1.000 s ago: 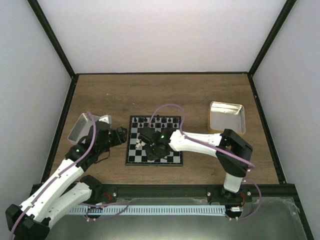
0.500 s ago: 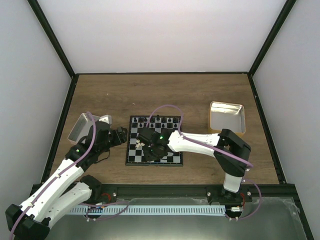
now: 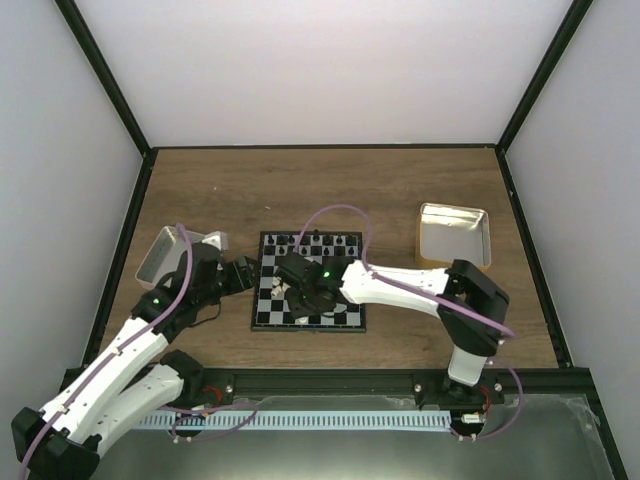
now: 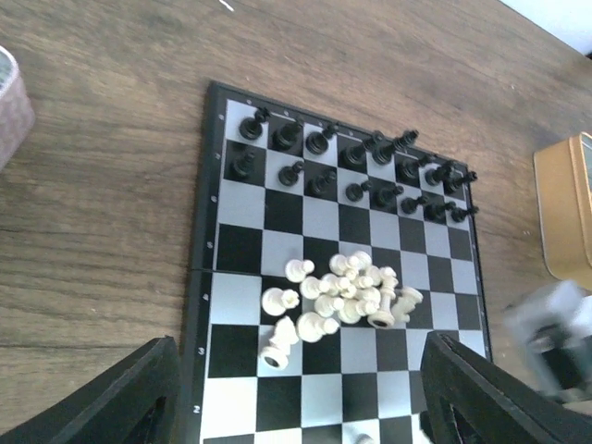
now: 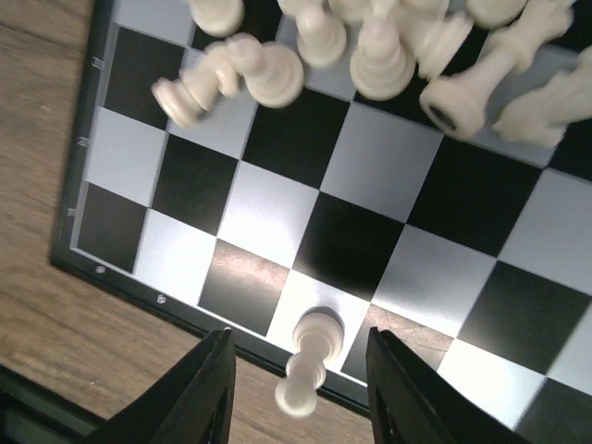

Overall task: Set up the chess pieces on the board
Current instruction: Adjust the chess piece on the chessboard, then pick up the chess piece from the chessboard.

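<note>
The board (image 3: pixel 352 303) lies mid-table, with black chess pieces (image 4: pixel 351 166) standing in two rows along its far side. A heap of cream-white chess pieces (image 4: pixel 347 291) lies toppled near the board's middle. In the right wrist view one white piece (image 5: pixel 313 359) stands upright on a light square in the board's near edge row. My right gripper (image 5: pixel 301 393) hangs open around that piece, with a gap on both sides. My left gripper (image 4: pixel 301 407) is open too, just off the board's left edge (image 3: pixel 243 272), with nothing between its fingers.
A silver tin tray (image 3: pixel 160 256) sits behind the left arm. A gold-rimmed square tin (image 3: pixel 453 237) stands right of the board. The right arm (image 3: pixel 400 285) reaches across the board's near right part.
My right gripper has gone from shut on a white piece to open, leaving the piece standing in the near edge row. The left arm has barely moved.
</note>
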Robot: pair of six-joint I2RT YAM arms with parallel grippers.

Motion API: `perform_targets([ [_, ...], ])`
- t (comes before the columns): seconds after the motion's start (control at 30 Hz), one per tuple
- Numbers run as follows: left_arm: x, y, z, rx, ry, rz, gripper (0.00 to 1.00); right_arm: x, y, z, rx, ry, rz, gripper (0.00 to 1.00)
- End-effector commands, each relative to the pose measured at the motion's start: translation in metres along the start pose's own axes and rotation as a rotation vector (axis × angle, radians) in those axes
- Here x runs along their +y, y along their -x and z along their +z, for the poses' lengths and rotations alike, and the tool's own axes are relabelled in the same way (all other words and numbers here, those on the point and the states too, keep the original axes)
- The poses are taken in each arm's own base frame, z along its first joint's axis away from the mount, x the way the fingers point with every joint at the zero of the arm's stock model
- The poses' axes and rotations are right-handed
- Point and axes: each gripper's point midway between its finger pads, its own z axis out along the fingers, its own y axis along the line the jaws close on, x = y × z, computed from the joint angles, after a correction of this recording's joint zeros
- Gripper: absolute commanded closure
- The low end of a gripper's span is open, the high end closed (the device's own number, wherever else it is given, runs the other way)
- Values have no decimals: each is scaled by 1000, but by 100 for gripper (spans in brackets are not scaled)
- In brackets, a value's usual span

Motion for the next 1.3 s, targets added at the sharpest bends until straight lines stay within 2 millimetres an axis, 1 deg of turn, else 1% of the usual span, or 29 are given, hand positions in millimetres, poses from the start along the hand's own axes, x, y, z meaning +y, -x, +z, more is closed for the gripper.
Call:
perform_targets([
  [0.0,-11,-14,4,79,-66,37,28,1,30,-48,-196,24,104,58],
  [0.07,-14,-23,11,134,-80,51,32,-11,34,-58,-247,11,162,57],
  [0.2,-23,-38,21,222,-125,54,45,-33,32,-68,-299,22,263,58],
  [0.3,-29,-48,28,263,-130,56,50,-46,27,-72,-321,41,301,58],
  [0.47,-40,-63,45,316,-77,109,54,-64,17,-77,-336,69,344,58],
  [0.57,-44,-67,56,328,-16,131,64,-76,12,-79,-342,67,362,58],
  [0.6,-42,-68,60,333,16,135,67,-80,10,-80,-345,65,366,58],
  [0.67,-37,-67,66,330,81,131,71,-89,5,-80,-347,56,374,58],
  [0.73,-37,-65,71,326,102,130,71,-97,3,-81,-356,56,381,58],
  [0.8,-45,-65,75,337,79,128,71,-102,3,-83,-369,61,390,58],
  [0.93,-50,-68,86,364,80,134,70,-108,3,-85,-382,65,382,58],
  [1.03,-49,-73,92,389,99,132,71,-111,3,-84,-383,56,377,58],
  [1.17,-39,-78,96,401,154,145,72,-113,2,-82,-381,49,369,58],
  [1.27,-37,-80,99,403,166,144,72,-116,1,-81,-384,44,366,58],
])
